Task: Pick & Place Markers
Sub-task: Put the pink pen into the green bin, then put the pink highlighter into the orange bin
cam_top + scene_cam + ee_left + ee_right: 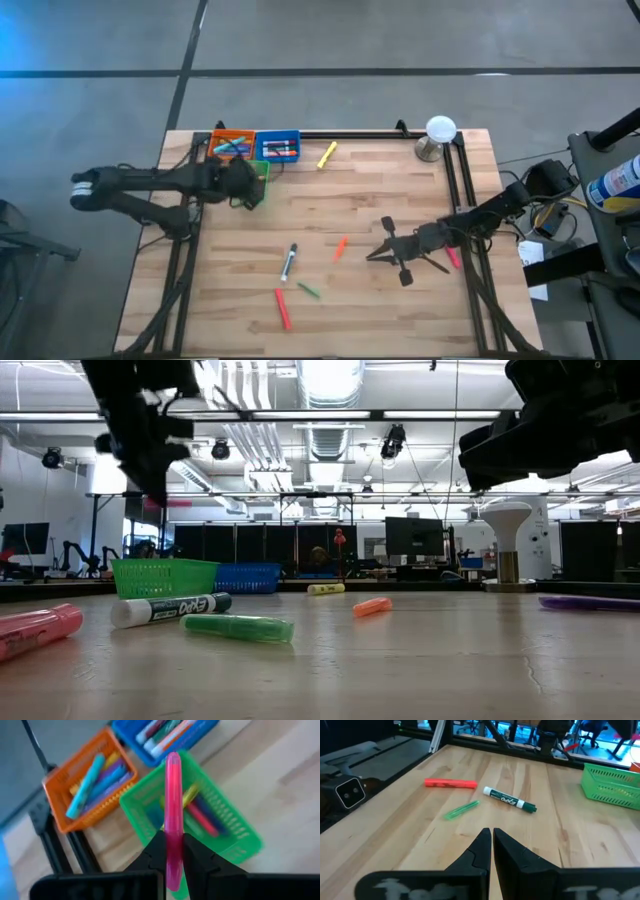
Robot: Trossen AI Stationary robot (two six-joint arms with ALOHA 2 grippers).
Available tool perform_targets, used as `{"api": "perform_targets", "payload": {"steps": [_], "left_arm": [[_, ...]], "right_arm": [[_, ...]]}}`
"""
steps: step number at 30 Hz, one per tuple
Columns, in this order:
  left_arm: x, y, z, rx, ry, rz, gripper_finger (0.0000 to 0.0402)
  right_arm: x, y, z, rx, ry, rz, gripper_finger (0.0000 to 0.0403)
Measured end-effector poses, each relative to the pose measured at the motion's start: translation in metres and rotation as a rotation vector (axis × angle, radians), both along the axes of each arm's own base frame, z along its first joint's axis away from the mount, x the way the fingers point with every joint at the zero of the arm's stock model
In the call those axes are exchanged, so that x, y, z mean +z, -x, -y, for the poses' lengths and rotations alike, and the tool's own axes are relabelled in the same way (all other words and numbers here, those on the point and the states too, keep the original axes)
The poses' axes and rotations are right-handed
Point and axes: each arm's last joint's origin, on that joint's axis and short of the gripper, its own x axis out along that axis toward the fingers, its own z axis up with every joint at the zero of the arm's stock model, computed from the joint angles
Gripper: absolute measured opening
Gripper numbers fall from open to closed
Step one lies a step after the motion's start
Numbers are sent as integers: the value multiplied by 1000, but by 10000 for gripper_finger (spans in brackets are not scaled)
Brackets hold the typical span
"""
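Currently:
Left gripper [173,852]: clamped on pink marker [173,810], directly above green bin [240,832] (marker axis pointing forward).
Right gripper [491,840]: closed, empty.

right gripper [491,836]: we see both dark fingers pressed together, nothing between them, hovering over bare wood table [395,815].
green marker [462,810]: ahead of the fingertips, lying flat at a slant.
red marker [451,783]: beyond the green one, farther out from the tips, flat on the wood.
white marker [509,800]: dark green cap, "EXPO" print, just beside the green marker, ahead of the tips.
green bin [612,782]: well off to one side of the gripper, far ahead; we can't make out its contents.
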Motion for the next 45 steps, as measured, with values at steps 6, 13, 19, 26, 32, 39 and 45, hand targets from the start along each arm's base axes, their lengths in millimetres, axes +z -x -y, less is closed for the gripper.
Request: {"api": "perform_targets", "payload": {"steps": [6, 13, 19, 26, 32, 39, 45], "left_arm": [[-34, 12, -29, 38, 88, -19, 34], [-60, 17, -44, 32, 154, 41, 34], [-64, 19, -44, 35, 161, 35, 50], [-62, 18, -44, 15, 141, 16, 78], [-48, 12, -46, -59, 134, 41, 79], [-33, 2, -34, -212, 2, 308, 71], [-56, -3, -9, -412, -149, 792, 41]], "right_arm": [[0, 0, 0, 1, 3, 2, 13], [0, 0, 0, 0, 2, 2, 13], [0, 0, 0, 0, 0, 2, 13], [1, 0, 0, -4, -18, 11, 13], [1, -1, 0, -24, -41, 6, 13], [1, -1, 2, -102, -82, 2, 13], [10, -11, 6, -210, -69, 3, 13]]}}
